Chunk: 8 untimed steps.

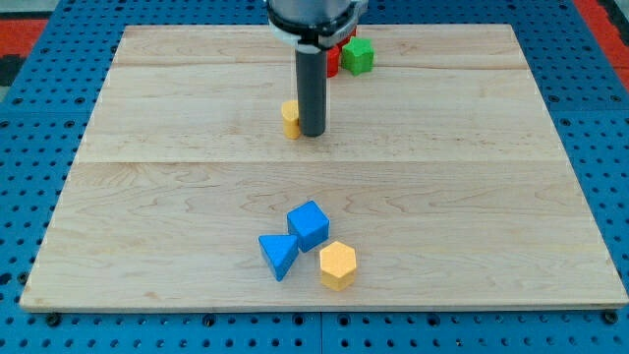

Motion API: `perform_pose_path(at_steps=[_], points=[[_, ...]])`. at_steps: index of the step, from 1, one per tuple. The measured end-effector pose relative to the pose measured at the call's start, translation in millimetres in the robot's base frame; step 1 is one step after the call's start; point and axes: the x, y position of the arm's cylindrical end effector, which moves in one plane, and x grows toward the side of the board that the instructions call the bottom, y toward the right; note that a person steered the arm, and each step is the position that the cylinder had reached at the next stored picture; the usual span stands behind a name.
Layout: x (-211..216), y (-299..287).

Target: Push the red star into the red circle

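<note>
My tip (312,133) rests on the board in the upper middle of the view. A small yellow block (290,115) touches its left side, partly hidden by the rod. A red block (333,62) shows just behind the rod near the view's top; most of it is hidden and I cannot make out its shape. It has a second red block just behind it. A green block (358,56) sits against its right side.
A blue cube (309,225), a blue triangular block (279,255) and a yellow hexagon (337,265) cluster near the view's bottom middle. The wooden board (491,197) lies on a blue pegboard surface.
</note>
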Motion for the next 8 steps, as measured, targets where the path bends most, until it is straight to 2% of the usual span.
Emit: perform_pose_path(at_steps=[1,2,3,4,5,6,8], points=[[4,17],[-50,90],[-148,160],[-190,168],[-189,137],[-191,76],[-188,54]])
